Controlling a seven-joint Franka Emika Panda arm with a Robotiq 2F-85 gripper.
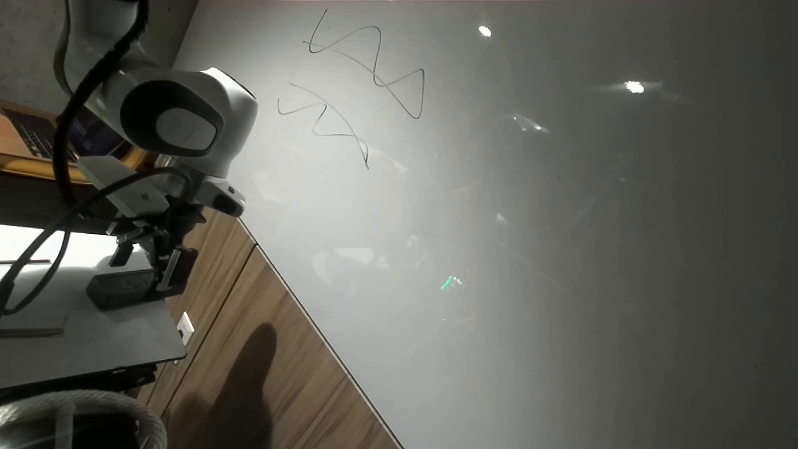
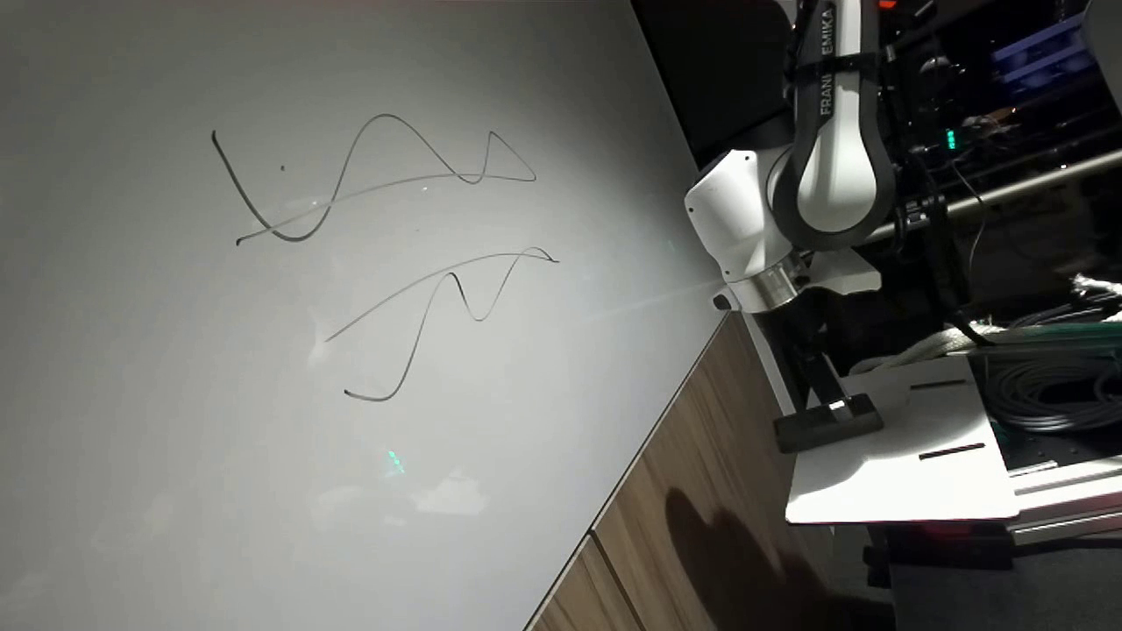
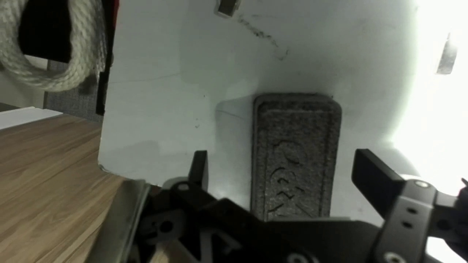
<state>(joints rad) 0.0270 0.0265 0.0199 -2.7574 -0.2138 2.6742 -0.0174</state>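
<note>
Gripper (image 3: 282,164): above the white shelf (image 3: 153,109), its two fingers (image 3: 376,179) spread wide apart.
Block (image 3: 298,146): dark grey, lying flat on the shelf, in between the two fingers. In the wrist view a gap shows on each side of it.
Block top: fuzzy looking, with round corners and thin squiggly lines. The gripper hides the near end.
How low: the fingertips look close to the block, but it is dark there in the outside views, so I can't tell if they are beside it or a bit above.
Shelf slots (image 2: 951,451): dark and thin, cut in the white top, which has a very bright patch of light.
Big board (image 2: 175,350): shiny and pale, in both exterior views, with two wiggly scribbles (image 2: 330,204) drawn on it.
Wood panel (image 1: 299,368): brown, along the board's edge, with a dark shadow (image 1: 243,380) on it.
Rope (image 3: 82,44): thick and pale, looped just past the shelf's edge.
Laptop (image 1: 34,134): near the arm (image 1: 187,118) in an exterior view.
</note>
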